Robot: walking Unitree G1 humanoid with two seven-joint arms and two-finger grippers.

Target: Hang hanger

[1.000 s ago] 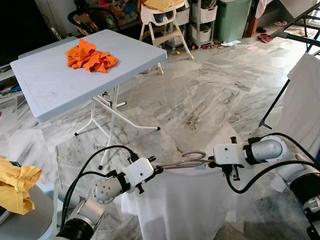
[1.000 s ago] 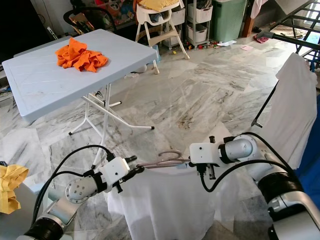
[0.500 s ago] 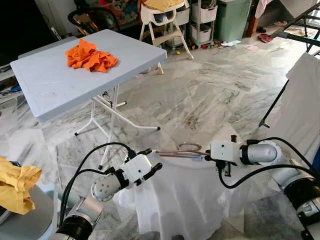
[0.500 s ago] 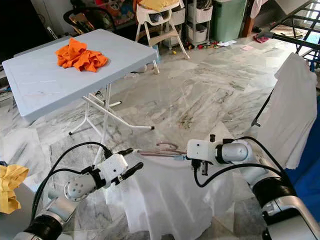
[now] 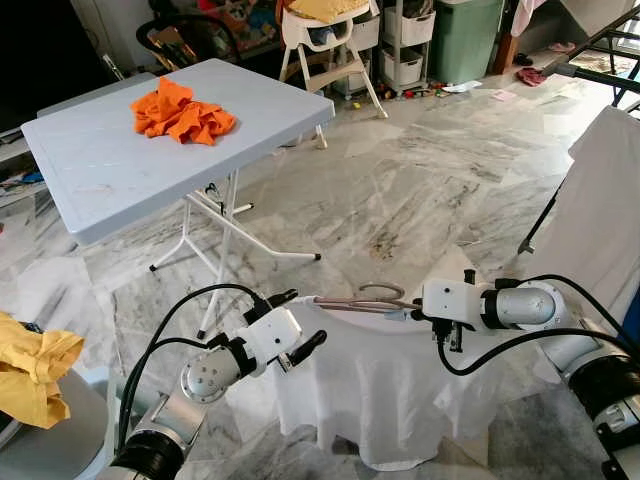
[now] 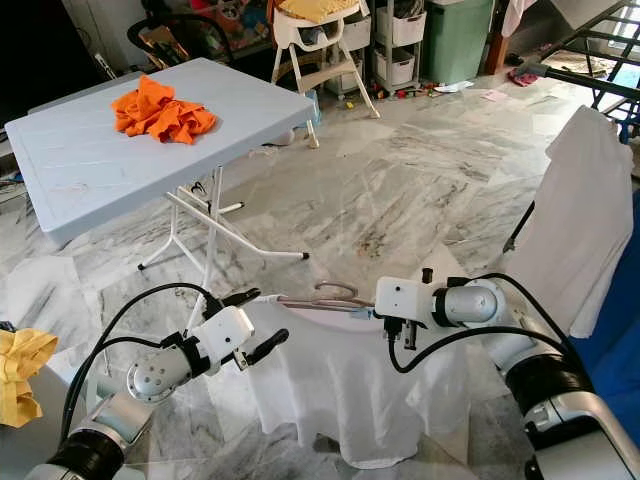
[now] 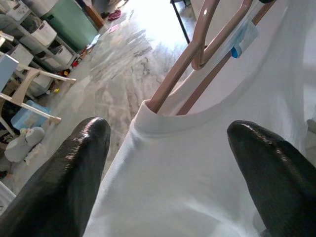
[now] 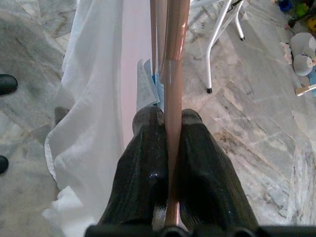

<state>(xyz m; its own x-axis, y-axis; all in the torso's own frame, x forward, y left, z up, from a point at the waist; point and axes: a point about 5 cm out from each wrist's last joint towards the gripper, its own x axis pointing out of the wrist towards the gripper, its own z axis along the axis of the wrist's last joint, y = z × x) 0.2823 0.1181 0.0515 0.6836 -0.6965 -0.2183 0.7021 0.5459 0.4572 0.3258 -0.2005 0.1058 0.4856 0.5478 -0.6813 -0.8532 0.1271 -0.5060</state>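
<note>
A pinkish metal hanger [image 5: 362, 303] carries a white T-shirt [image 5: 370, 390] low over the marble floor. My right gripper [image 5: 414, 314] is shut on the hanger's right arm; in the right wrist view the two black fingers [image 8: 145, 148] clamp the bar [image 8: 170, 64]. My left gripper [image 5: 298, 321] stands open at the hanger's left end, one finger above the shirt's shoulder and one below, touching nothing. In the left wrist view the spread fingertips [image 7: 59, 173] flank the shirt's collar [image 7: 197, 163] and the hanger's neck [image 7: 195, 52].
A grey folding table [image 5: 90, 170] with an orange cloth [image 5: 180, 112] stands at the back left. A drying rack [image 5: 600, 45] with a white garment [image 5: 605, 220] is at the right. A yellow cloth [image 5: 30, 370] lies at the left edge. Bare marble floor spreads ahead.
My left gripper has opened and let go of the hanger's left end. The shirt now hangs down freely from the hanger, which the right gripper alone holds.
</note>
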